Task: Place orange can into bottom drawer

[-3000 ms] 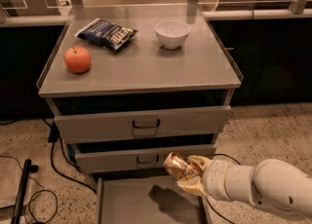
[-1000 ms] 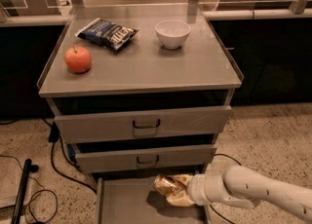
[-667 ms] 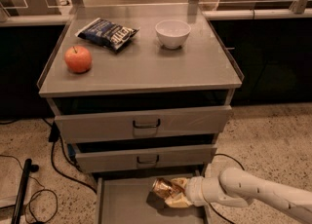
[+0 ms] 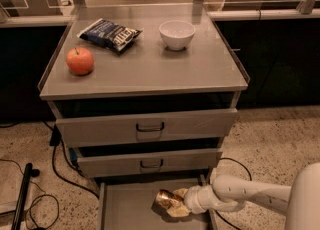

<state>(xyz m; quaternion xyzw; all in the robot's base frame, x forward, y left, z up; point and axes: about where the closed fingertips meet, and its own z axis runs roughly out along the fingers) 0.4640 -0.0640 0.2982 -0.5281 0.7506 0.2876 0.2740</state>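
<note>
Inside bottom drawer (image 4: 122, 208), toward right edge, gripper (image 4: 176, 205) fingers (image 4: 179, 211) grasp orange can (image 4: 163, 199); open floor to left.

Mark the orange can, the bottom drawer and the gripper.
orange can (image 4: 164, 199): camera view, its shiny side.
bottom drawer (image 4: 127, 208): camera view, bare floor left of can.
gripper (image 4: 176, 204): camera view, in the drawer, between fingertips gripping the can.

Over the last 3 seconds the gripper (image 4: 173, 203) has carried the orange can (image 4: 164, 199) down from the middle drawer (image 4: 150, 164) front and leftwards, low inside the bottom drawer (image 4: 125, 205), fingers clasping it.
</note>
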